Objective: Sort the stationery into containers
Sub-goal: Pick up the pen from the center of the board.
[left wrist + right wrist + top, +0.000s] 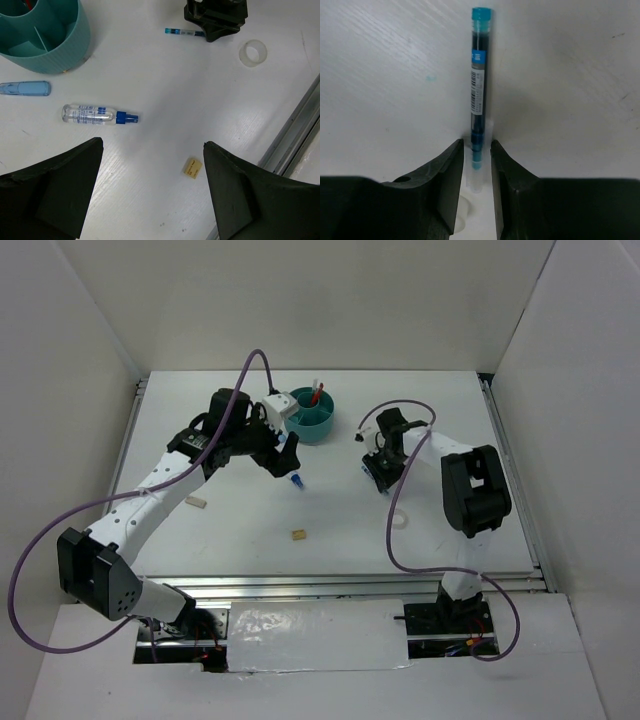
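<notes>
A: Where is the blue pen point(479, 75)?

B: It lies flat on the table point(570, 75), well to the right of the teal organiser point(55, 47). Its near end sits between the jaws of the right gripper point(477, 145).

A: Is it gripped?

B: The jaws are narrow and close on both sides of it. I cannot tell whether the pads actually pinch it. I judge this to be the pick-up step for that pen.

A: What else is loose?

B: The light blue marker point(25, 88) lies just beside the organiser's wall. A small clear bottle point(95, 114) with a blue cap lies near it. The tape ring point(252, 52) lies out to the right. One tan block point(192, 167) sits mid-table, and a second tan block point(195, 502) is by the left arm.

A: Is anything sorted yet?

B: Only something red and white point(316, 392) stands in the central cup. The outer compartments I can see look bare, so most of the job remains.

A: And the left gripper point(152, 142)?

B: It is spread wide and holds nothing. It hangs above the bottle and the block.
</notes>
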